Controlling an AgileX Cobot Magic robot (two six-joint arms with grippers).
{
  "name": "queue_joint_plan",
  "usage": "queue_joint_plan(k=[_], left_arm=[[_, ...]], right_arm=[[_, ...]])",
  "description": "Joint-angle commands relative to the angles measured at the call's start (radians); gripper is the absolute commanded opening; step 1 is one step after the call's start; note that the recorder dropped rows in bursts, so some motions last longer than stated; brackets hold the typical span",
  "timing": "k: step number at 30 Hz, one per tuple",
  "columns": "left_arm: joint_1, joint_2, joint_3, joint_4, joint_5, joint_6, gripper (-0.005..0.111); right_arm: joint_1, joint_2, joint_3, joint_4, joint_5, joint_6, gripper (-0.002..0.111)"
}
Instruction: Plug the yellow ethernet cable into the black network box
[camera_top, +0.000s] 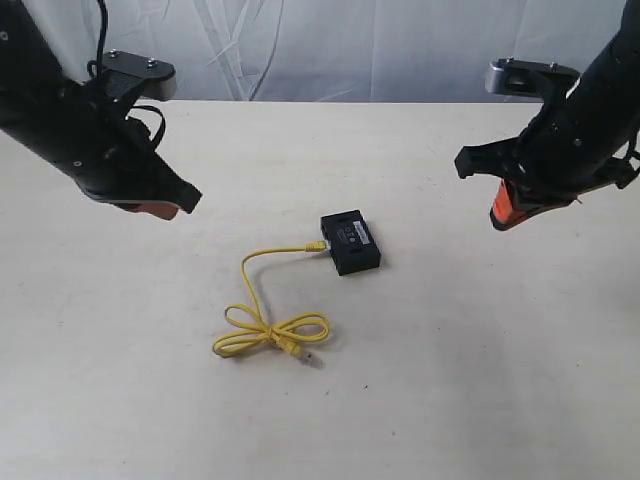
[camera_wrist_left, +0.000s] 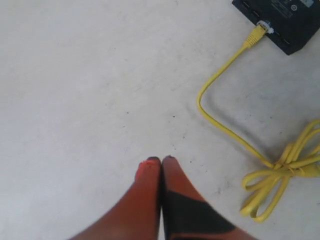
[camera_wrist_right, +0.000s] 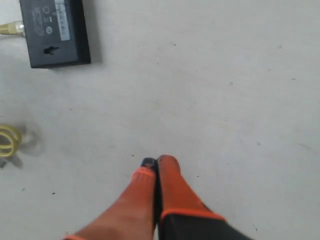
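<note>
On the pale tabletop (camera_top: 450, 350) the black box (camera_top: 351, 242) lies flat near the centre, its white-printed label facing up. One end of the yellow cable (camera_top: 262, 300) is seated in the side of the box that faces nine o'clock in the exterior view; the plug (camera_top: 316, 244) with its yellow boot touches that side. From there the cable runs toward nine o'clock, curves down toward six o'clock, and ends in a loose knot of loops (camera_top: 270, 335) at about seven o'clock from the box, well apart from it. The free plug (camera_top: 298, 351) lies on the tabletop at the knot's five o'clock edge. The left claw (camera_top: 160, 208) hangs above the tabletop at about ten o'clock from the box, its orange fingers (camera_wrist_left: 147, 185) pressed together with nothing between them. The right claw (camera_top: 503, 218) hangs at about three o'clock from the box, also closed and empty, its fingers (camera_wrist_right: 170, 180) touching along their length. Both claws are well apart from the box and the cable.
</note>
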Motion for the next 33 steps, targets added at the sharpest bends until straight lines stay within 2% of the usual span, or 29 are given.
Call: queue_joint_plan(k=[1,6,8,11,14,17,20,25,33], left_arm=[[0.001,-0.084,0.055,0.042,-0.033,-0.039,0.000],[0.007,-0.172,0.104,0.048,-0.070,-0.056,0.000],[0.048,-0.217,0.116,0.024,-0.080,-0.056,0.000],[0.161,-0.271,0.116,0.008,-0.068,-0.056,0.000],[0.243,-0.307,0.116,-0.028,-0.030,-0.056,0.000],[0.306,-0.371,0.147,-0.052,-0.018,-0.056,0.000],[0.318,-0.449,0.194,-0.047,-0.012,-0.056,0.000],[0.318,-0.507,0.201,-0.038,0.039,-0.056,0.000],[0.318,-0.512,0.201,-0.026,0.032,-0.053,0.000]], right_arm=[[-0.007,-0.064,-0.003,-0.006,0.007,0.004,0.000],[-0.007,-0.135,0.006,-0.027,0.012,0.008,0.000],[-0.007,-0.188,0.063,-0.032,-0.014,0.008,0.000],[-0.007,-0.291,0.185,-0.061,-0.078,0.008,0.000],[-0.007,-0.378,0.274,-0.096,-0.110,0.027,0.000],[-0.007,-0.507,0.379,-0.212,-0.150,0.157,0.000],[-0.007,-0.648,0.456,-0.334,-0.159,0.306,0.000],[-0.007,-0.794,0.502,-0.348,-0.176,0.318,0.000],[-0.007,-0.950,0.504,-0.395,-0.237,0.318,0.000]])
